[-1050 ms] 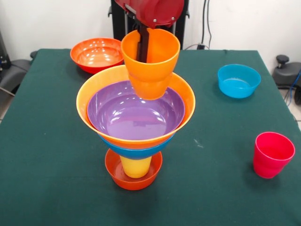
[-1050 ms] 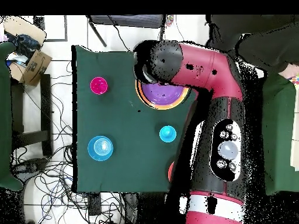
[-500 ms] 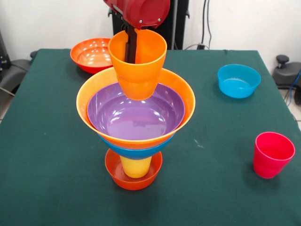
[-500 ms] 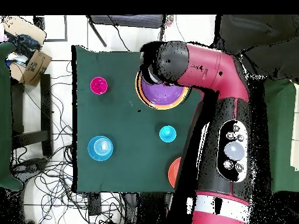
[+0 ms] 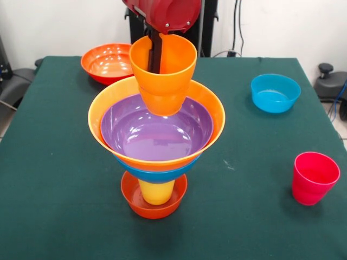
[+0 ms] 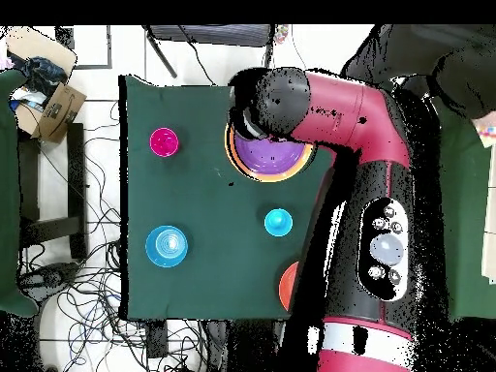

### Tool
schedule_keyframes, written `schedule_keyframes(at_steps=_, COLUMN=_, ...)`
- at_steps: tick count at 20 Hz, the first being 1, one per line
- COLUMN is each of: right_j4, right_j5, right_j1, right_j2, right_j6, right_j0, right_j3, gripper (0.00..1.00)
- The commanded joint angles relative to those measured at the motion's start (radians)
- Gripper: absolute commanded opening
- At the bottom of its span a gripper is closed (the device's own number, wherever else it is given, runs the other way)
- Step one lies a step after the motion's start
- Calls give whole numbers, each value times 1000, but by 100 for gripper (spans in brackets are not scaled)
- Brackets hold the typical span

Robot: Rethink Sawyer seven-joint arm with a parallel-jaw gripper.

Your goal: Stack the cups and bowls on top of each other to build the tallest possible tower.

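Nearest my camera, the tower (image 5: 156, 157) stands on the green table (image 5: 65, 206): a small red-orange bowl (image 5: 154, 201) at the base with a yellow cup (image 5: 156, 192) standing in it, then a blue bowl (image 5: 157, 174) showing as a rim, the large light orange bowl (image 5: 108, 108) and the purple bowl (image 5: 157, 132) nested inside. So I count five pieces up. Off to one side, the red cup (image 5: 314, 177) waits by itself near the table edge.

Just behind the middle of the purple bowl hangs the orange cup (image 5: 162, 73), upright, its base a little above the bowl's inner wall and not yet resting, as far as I can judge. The gripper (image 5: 155, 51) holds it with one dark finger down inside the cup, clamped on the back wall; the outer finger I cannot see.

Further back sit the small teal-blue bowl (image 5: 275, 92) and the medium red-orange bowl (image 5: 111, 62), both loose. The overhead view also shows a light blue cup or bowl (image 6: 168, 246), which I cannot identify. I judge the job roughly half done.
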Motion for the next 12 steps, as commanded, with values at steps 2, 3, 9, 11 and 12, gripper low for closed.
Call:
schedule_keyframes(at_steps=2, right_j4=-76, right_j5=-20, right_j1=21, right_j2=114, right_j6=-256, right_j0=-20, right_j3=114, gripper=0)
schedule_keyframes(at_steps=3, right_j4=-77, right_j5=-22, right_j1=22, right_j2=115, right_j6=-255, right_j0=-20, right_j3=113, gripper=0)
schedule_keyframes(at_steps=9, right_j4=-92, right_j5=-30, right_j1=26, right_j2=114, right_j6=-247, right_j0=-20, right_j3=112, gripper=0)
schedule_keyframes(at_steps=11, right_j4=-93, right_j5=-33, right_j1=24, right_j2=116, right_j6=-245, right_j0=-23, right_j3=117, gripper=0)
schedule_keyframes(at_steps=12, right_j4=-93, right_j5=-31, right_j1=24, right_j2=117, right_j6=-245, right_j0=-24, right_j3=119, gripper=0)
